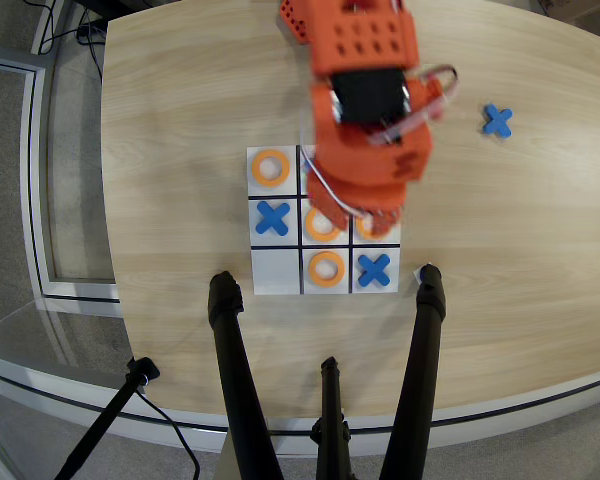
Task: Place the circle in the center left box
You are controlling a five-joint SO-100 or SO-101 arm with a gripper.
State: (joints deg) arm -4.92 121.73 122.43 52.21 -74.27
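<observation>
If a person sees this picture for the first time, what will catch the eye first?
First the bright orange arm, reaching from the top edge down over the right side of the white board. Next come the orange rings, one in the top left cell, and a lone blue X on the wooden table.

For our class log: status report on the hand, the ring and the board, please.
Hand low over the board's middle-row right cell, jaw state unclear. Orange ring partly visible beneath it. Blue X occupies the opposite end cell.
</observation>
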